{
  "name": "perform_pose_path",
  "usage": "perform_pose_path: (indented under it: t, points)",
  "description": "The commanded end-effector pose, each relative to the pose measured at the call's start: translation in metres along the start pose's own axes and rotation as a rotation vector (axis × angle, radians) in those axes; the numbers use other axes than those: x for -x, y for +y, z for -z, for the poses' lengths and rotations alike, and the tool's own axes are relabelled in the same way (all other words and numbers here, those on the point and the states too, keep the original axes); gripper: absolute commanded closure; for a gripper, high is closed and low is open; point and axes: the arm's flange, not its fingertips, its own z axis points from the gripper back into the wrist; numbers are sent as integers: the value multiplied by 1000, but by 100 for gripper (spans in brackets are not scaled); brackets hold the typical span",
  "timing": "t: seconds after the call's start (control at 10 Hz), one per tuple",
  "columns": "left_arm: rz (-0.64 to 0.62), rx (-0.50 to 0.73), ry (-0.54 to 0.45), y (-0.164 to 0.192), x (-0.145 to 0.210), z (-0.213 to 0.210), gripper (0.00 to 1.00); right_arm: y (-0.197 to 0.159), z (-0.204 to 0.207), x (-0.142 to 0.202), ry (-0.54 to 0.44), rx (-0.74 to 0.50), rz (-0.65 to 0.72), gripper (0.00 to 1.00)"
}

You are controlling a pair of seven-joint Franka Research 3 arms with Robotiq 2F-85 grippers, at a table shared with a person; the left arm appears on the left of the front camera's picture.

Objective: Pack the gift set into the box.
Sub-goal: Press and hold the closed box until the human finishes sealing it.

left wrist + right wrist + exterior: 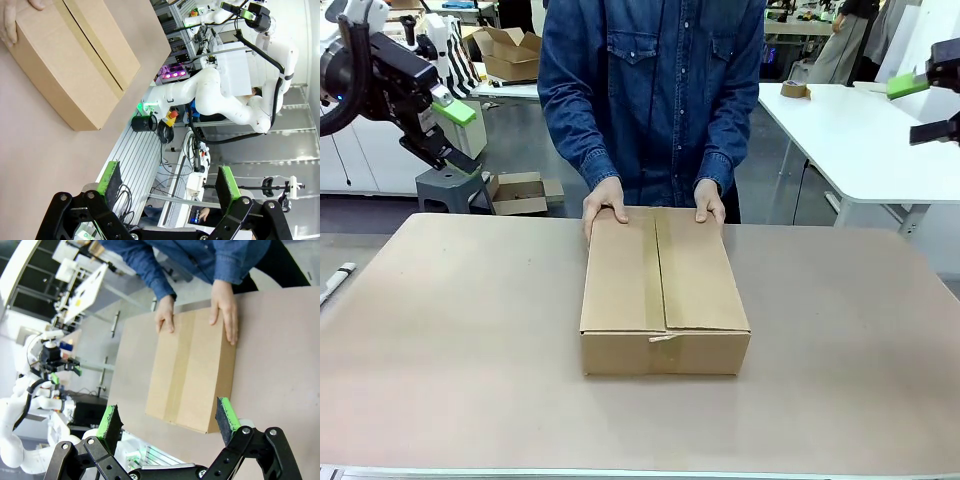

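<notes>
The brown cardboard box (665, 290) sits shut in the middle of the table, tape running along its centre seam; it also appears as the box (75, 62) and the box (192, 370) in the wrist views. A person in a denim shirt rests both hands (605, 200) on its far edge. The gift set is hidden from view. My left gripper (455, 125) hangs open high at the far left, away from the box, and its green pads (111, 179) stand wide apart. My right gripper (925, 105) is open high at the far right, pads (226, 415) spread.
The tan table (450, 340) has free room on both sides of the box. A white pen-like object (338, 280) lies at the table's left edge. A smaller open cardboard box (510, 50) stands far behind. A white side table (850, 130) carries a tape roll (794, 90).
</notes>
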Motion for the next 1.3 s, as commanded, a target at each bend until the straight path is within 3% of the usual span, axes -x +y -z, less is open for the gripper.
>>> perform_pose_path:
  t: [0.0, 0.7, 0.8, 0.9, 1.0, 1.1, 1.2]
  points:
    - [-11, -9, 2, 0, 2, 1, 0, 0, -2, -3, -2, -18, -22, 0]
    - [0, 0, 0, 0, 0, 0, 0, 0, 0, 0, 0, 0, 0, 0]
    - [180, 14, -4, 0, -10, 33, 0, 15, 31, -11, 30, -16, -205, 0]
    - [331, 7, -21, -1, -19, 64, 0, 30, 67, -21, 10, -115, -491, 0]
    - [471, 20, -123, 2, -24, 96, 0, 41, 102, -21, 78, -350, -771, 0]
    - [564, -30, -170, 3, -22, 116, 0, 48, 123, -18, 124, -541, -921, 0]
    - [671, -58, -261, 3, -16, 135, 0, 55, 143, -14, 149, -656, -1100, 0]
